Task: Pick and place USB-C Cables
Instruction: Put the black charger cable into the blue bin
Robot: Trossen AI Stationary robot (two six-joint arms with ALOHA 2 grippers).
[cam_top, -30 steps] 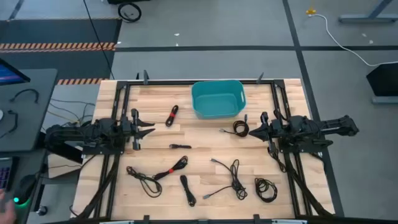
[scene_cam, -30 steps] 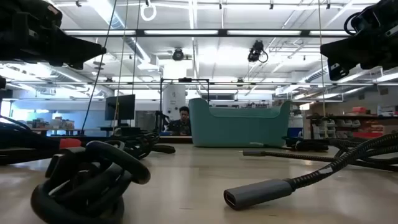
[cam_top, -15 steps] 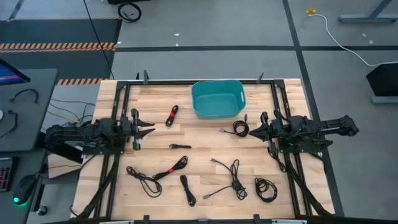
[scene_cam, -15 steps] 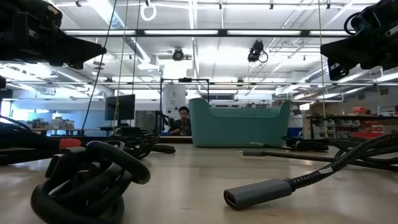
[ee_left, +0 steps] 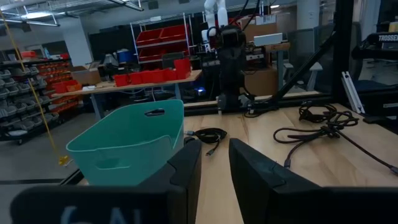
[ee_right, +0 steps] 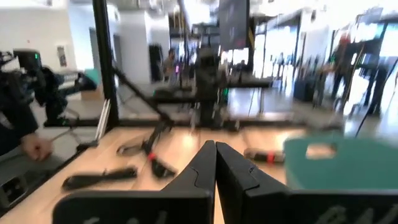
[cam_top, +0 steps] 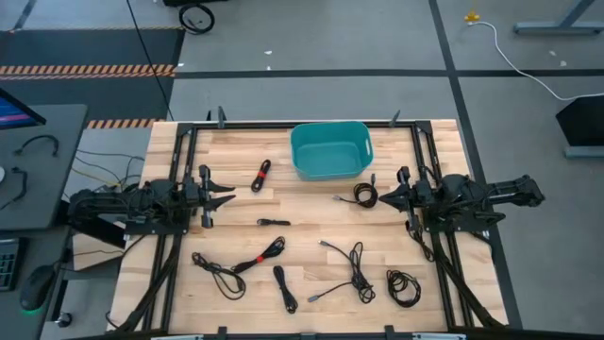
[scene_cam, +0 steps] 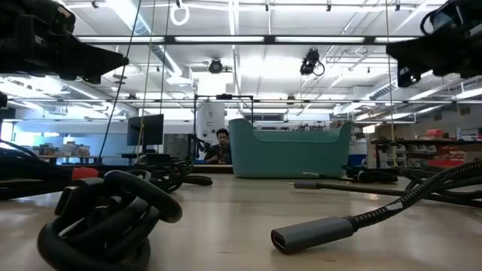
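Note:
Several thin black USB-C cables lie loose on the wooden table: one with a red tie [cam_top: 261, 176] near the far edge, a coil [cam_top: 364, 195] just in front of my right gripper, a short one [cam_top: 274, 222], a red-tied tangle [cam_top: 247, 262] and others [cam_top: 354, 269] [cam_top: 405, 286] along the near side. The teal bin [cam_top: 329, 149] stands at the far middle. My left gripper [cam_top: 231, 196] [ee_left: 216, 165] hovers open at the left. My right gripper [cam_top: 380, 198] [ee_right: 216, 155] hovers shut at the right, above the table.
A black frame [cam_top: 415, 142] runs along the table's edges. In the low view a coiled cable [scene_cam: 105, 218] and a plug end [scene_cam: 309, 233] lie close to the camera. A person [scene_cam: 221, 147] sits far behind the table. Bare wood [cam_top: 311, 212] shows between the arms.
My right gripper has risen a little, as the low view shows; it stays shut. The left arm and the cables have kept still.

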